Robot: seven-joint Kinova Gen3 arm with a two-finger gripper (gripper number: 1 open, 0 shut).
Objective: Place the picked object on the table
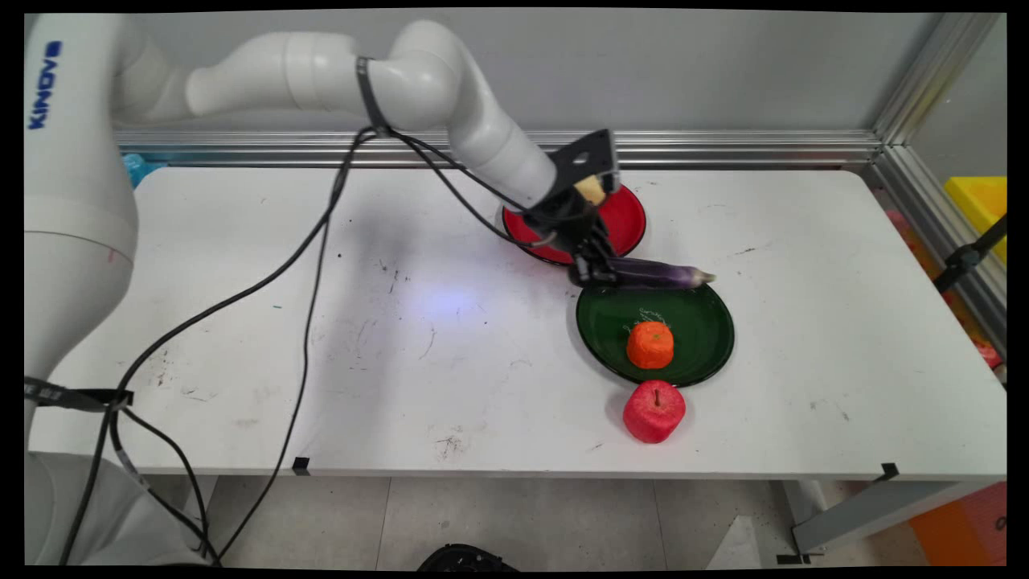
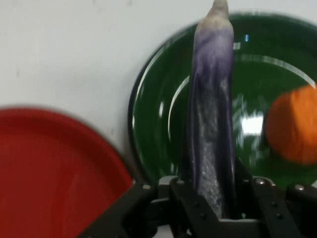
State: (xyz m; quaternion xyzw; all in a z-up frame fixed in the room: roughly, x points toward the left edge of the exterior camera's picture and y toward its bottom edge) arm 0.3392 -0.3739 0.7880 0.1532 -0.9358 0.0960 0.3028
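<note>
My gripper point(image 1: 595, 272) is shut on one end of a long purple eggplant point(image 1: 659, 276), which sticks out to the right above the far rim of a green plate point(image 1: 707, 322). In the hand view the eggplant point(image 2: 212, 114) runs up from between the black fingers, over the green plate point(image 2: 158, 119). An orange fruit point(image 1: 649, 344) sits on the green plate, and shows in the hand view as the orange fruit point(image 2: 292, 124) at the right. A red plate point(image 1: 627, 221) lies just behind the gripper, and appears as the red plate point(image 2: 49, 173) at the lower left.
A red apple point(image 1: 653, 411) stands on the table in front of the green plate, near the front edge. Black cables point(image 1: 313, 257) hang from the arm across the table's left half. A yellow bin point(image 1: 981, 201) sits beyond the table's right end.
</note>
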